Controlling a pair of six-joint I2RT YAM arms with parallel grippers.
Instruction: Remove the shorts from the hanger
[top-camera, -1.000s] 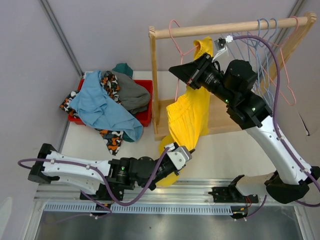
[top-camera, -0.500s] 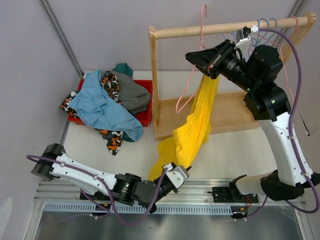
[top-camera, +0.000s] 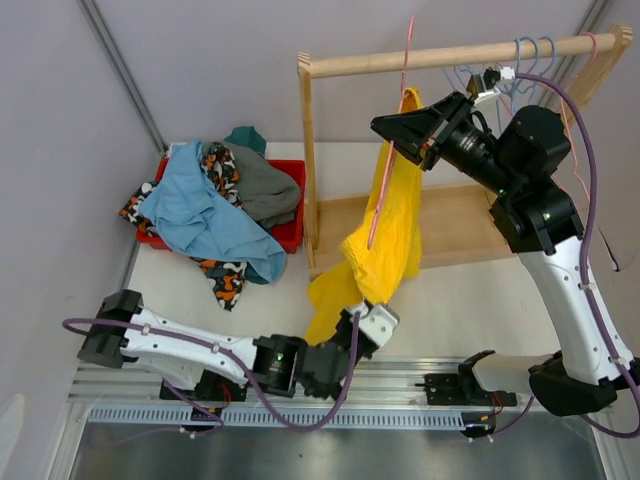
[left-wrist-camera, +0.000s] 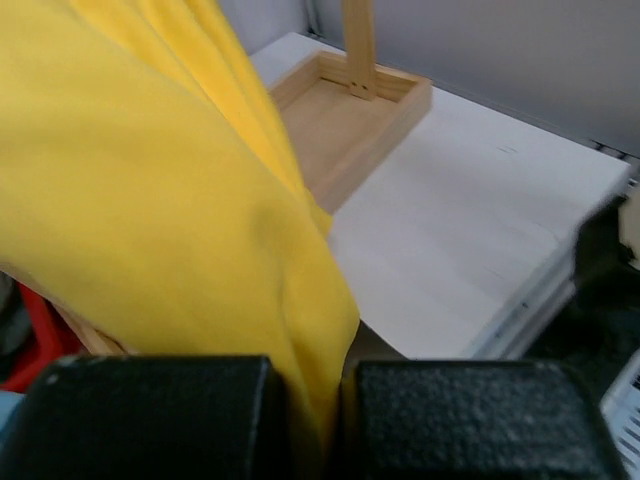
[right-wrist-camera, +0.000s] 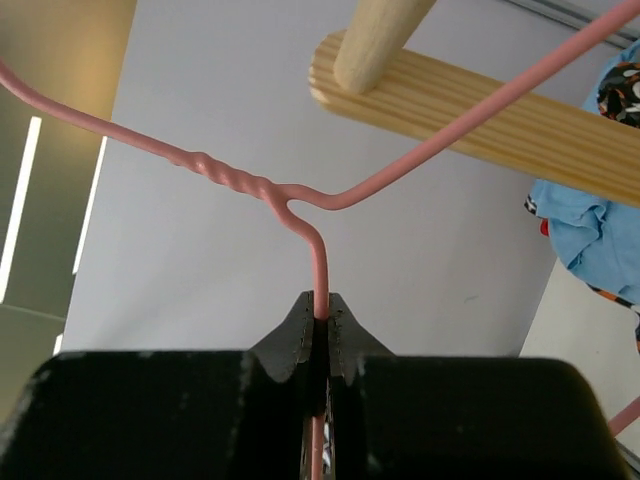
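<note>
The yellow shorts (top-camera: 390, 235) hang stretched from beside my right gripper (top-camera: 398, 130) down to my left gripper (top-camera: 352, 322). My right gripper is shut on one shoulder of a pink wire hanger (top-camera: 384, 190), beside the neck, held up just under the wooden rail (top-camera: 460, 55). In the right wrist view the pads (right-wrist-camera: 336, 318) pinch the hanger (right-wrist-camera: 318, 255). My left gripper (left-wrist-camera: 310, 400) is shut on the shorts' lower edge (left-wrist-camera: 150, 200) near the table's front. The shorts' top still hangs on the wire.
A red bin (top-camera: 290, 235) at the left holds light blue (top-camera: 200, 215), camouflage (top-camera: 222, 170), grey (top-camera: 265, 185) and teal (top-camera: 245, 138) shorts. The rack's wooden base tray (top-camera: 460, 225) lies under the rail. Several empty blue and pink hangers (top-camera: 530, 50) hang at the rail's right end.
My right gripper lifted the hanger up and right to the rail. My left gripper pulled the shorts' lower edge down; the shorts hang longer.
</note>
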